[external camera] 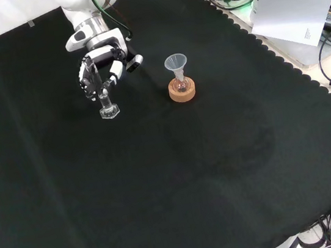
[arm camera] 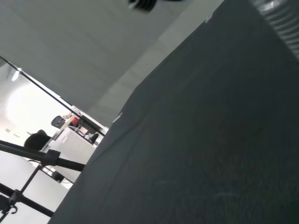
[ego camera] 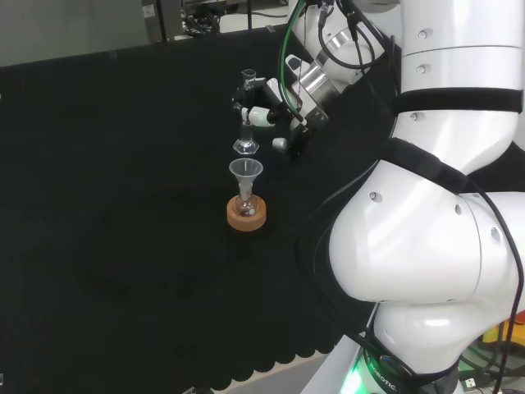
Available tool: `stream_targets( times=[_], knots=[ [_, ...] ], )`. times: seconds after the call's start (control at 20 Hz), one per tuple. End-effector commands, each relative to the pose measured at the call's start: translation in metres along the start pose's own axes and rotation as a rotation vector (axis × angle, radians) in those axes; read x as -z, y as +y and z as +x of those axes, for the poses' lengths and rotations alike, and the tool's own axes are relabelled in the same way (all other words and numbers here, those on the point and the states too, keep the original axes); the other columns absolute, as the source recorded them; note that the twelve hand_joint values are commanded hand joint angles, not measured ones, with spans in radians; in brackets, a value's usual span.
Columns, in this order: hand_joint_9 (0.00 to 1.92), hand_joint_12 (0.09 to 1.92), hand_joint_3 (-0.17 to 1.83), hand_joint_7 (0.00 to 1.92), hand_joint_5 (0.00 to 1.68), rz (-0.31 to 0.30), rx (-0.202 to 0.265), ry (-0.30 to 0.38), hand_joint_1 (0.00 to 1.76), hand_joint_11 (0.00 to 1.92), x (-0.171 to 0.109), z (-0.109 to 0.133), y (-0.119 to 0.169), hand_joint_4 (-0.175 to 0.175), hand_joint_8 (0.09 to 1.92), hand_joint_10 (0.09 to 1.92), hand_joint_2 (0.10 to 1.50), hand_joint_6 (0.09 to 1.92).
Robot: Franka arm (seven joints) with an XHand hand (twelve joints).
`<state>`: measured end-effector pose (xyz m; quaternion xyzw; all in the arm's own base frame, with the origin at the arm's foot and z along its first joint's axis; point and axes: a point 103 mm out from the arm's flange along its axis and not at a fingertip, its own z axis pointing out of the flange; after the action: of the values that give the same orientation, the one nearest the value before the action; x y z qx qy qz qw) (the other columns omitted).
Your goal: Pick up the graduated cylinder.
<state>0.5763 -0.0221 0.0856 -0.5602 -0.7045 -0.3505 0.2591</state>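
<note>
Graduated cylinder [external camera: 107, 104]: one, clear glass, upright, hexagonal foot, left of the flask in the front view.
Hand [external camera: 97, 69]: fingers curled round the cylinder's upper part.
Flask [external camera: 180, 83]: one, on one cork ring [external camera: 182, 92], carrying one funnel [external camera: 175, 63].

Even overhead light, matte faintly shadowed cloth [external camera: 221, 171]
</note>
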Motion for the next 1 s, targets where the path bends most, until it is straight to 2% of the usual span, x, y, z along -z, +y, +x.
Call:
stream_targets(
  times=[0.05,0.15,0.25,0.4,0.7,1.0],
  knots=[
    [1.30,0.80,0.10,1.07,0.91,0.010,-0.010,-0.063,1.14,1.19,0.008,0.005,0.000,-0.175,0.50,0.15,1.11,1.12],
    [1.34,0.77,0.17,1.12,0.93,0.024,-0.005,-0.089,1.14,1.21,0.011,0.008,0.000,-0.175,0.42,0.10,1.07,1.11],
    [1.37,0.75,0.33,1.17,0.95,0.039,0.003,-0.108,1.15,1.24,0.016,0.011,0.000,-0.175,0.36,0.09,0.98,1.11],
    [1.39,0.75,0.47,1.19,0.96,0.058,0.015,-0.140,1.15,1.25,0.024,0.018,0.000,-0.175,0.33,0.09,0.91,1.14],
    [1.40,0.75,0.50,1.20,0.96,0.084,0.013,-0.186,1.15,1.25,0.041,0.034,-0.011,-0.175,0.32,0.09,0.90,1.14],
    [1.40,0.74,0.51,1.21,0.96,0.117,-0.003,-0.235,1.15,1.25,0.063,0.050,-0.040,-0.175,0.32,0.09,0.89,1.14]
  ],
)
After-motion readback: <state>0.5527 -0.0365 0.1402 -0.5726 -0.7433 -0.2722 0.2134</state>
